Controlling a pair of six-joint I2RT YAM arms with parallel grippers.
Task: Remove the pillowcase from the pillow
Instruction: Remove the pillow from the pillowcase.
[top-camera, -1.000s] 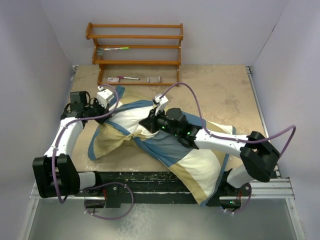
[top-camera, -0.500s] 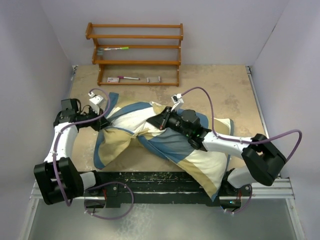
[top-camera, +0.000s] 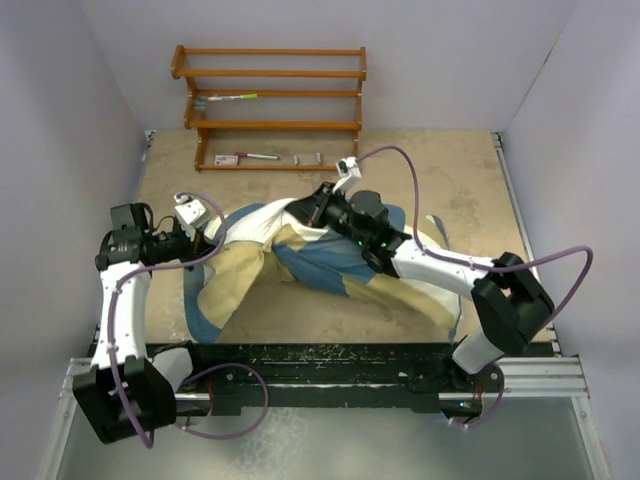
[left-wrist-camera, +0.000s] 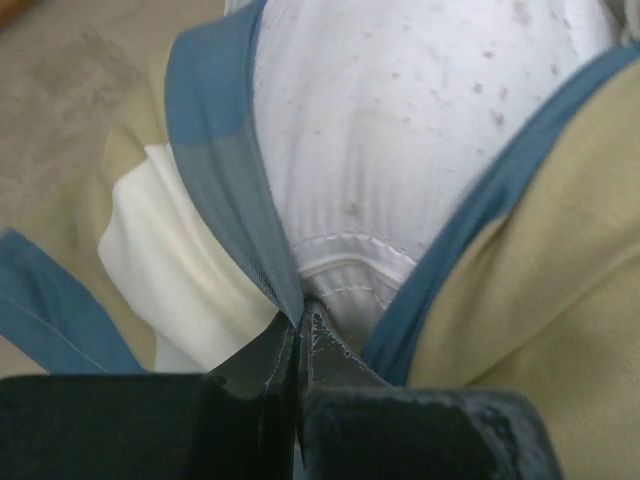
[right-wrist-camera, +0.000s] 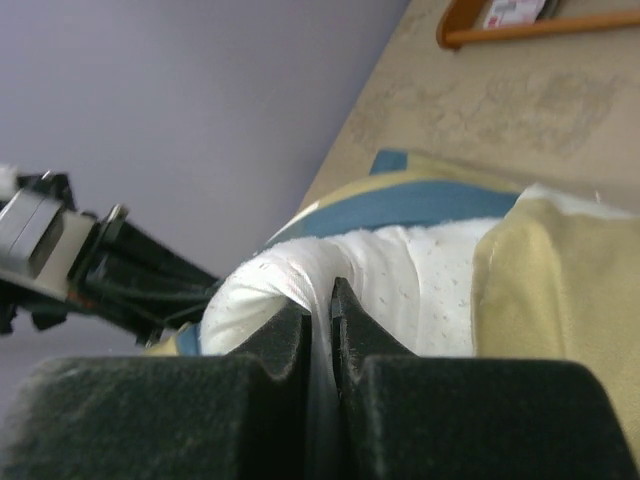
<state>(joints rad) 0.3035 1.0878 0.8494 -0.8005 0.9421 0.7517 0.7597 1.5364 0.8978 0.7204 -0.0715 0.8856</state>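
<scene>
L gripper (left-wrist-camera: 300, 325) shut tight on pillowcase (top-camera: 322, 262) blue edge, R gripper (right-wrist-camera: 322, 300) nips the pillow (left-wrist-camera: 400, 150); table (top-camera: 455, 180) room far right, rack (top-camera: 270, 100) at far edge.

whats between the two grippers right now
The bared white end of the pillow, rimmed by the blue edge of the pillowcase, spans from left gripper to right gripper; top view shows it.

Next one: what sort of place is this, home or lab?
Probably a lab test cell, not a home: plain panel walls box in a tan tabletop, a wooden rack stands against the back wall, and a metal mounting rail runs along the near edge.
</scene>
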